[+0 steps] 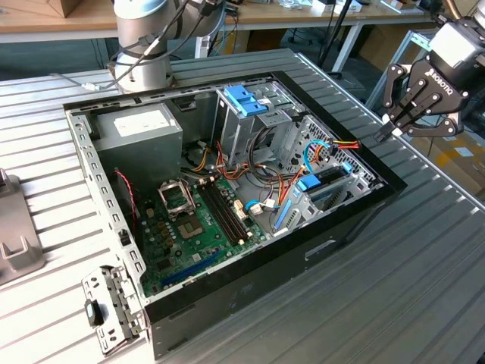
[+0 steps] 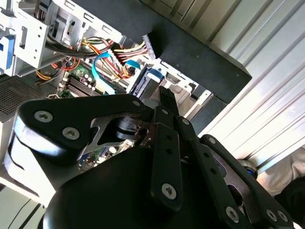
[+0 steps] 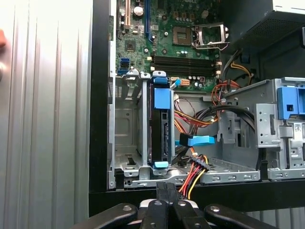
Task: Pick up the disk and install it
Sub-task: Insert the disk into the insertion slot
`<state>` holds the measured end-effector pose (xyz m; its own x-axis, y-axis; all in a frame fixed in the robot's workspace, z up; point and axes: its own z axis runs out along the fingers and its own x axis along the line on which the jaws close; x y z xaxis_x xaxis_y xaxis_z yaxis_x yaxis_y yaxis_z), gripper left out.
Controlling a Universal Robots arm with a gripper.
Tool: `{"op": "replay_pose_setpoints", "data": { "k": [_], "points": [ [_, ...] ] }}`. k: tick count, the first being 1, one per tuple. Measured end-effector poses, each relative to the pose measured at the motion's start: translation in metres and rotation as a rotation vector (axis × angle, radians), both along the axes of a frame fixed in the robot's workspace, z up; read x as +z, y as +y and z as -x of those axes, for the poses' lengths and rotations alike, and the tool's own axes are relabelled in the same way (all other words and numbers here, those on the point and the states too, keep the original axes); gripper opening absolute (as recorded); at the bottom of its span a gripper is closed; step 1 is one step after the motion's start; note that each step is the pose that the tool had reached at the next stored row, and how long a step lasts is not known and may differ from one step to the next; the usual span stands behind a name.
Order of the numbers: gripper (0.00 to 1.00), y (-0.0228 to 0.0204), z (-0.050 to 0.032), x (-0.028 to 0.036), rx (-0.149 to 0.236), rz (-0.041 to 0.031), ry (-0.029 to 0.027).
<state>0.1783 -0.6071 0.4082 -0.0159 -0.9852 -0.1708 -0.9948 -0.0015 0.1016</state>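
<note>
My black multi-link gripper (image 1: 394, 125) hangs in the air past the case's edge on the exterior view's right, fingers pressed together, nothing between them; both wrist views show the fingertips (image 3: 167, 191) closed and empty above the case's black rim. The open black desktop computer case (image 1: 356, 216) lies on its side on a ribbed grey metal table (image 1: 424, 288). The disk (image 3: 161, 126), a thin dark drive in a light blue plastic carrier, already sits upright in a slot of the grey metal drive cage (image 3: 128, 143) at the case's corner nearest my gripper; it also shows in the exterior view (image 1: 322, 186). Beside it, red, yellow and orange cables (image 3: 195, 169) run past, and a green motherboard (image 1: 197, 227) covers the case floor. A chunkier blue plastic latch on a metal bay (image 1: 246, 98) stands near the far edge, a grey power supply box (image 1: 140, 129) in the far corner. A loose metal bracket (image 1: 110, 307) lies on the table just off the case's near corner. Wooden benches (image 1: 68, 19) stand behind.
</note>
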Motion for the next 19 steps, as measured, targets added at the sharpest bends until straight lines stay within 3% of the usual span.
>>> {"op": "replay_pose_setpoints", "data": {
  "k": [19],
  "points": [
    [0.11, 0.0000, -0.0207, -0.0086, 0.000, 0.0001, 0.0110]
  ]
}}
